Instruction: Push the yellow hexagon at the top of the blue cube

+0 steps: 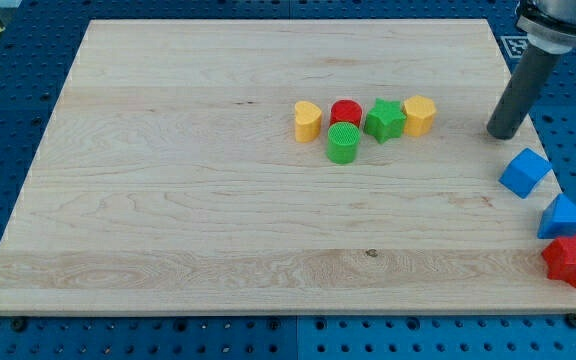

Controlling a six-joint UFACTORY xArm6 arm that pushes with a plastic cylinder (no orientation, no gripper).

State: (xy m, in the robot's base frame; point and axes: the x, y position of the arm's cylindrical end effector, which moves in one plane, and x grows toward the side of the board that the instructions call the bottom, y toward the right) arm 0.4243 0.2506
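Observation:
The yellow hexagon sits near the middle of the wooden board, at the right end of a cluster of blocks. The blue cube sits at the board's right edge, below and to the right of the hexagon. My tip rests on the board near its right edge, to the right of the yellow hexagon and just above and left of the blue cube, touching neither.
A green star, a red cylinder, a green cylinder and a yellow heart-like block lie left of the hexagon. A blue triangular block and a red star sit at the lower right edge.

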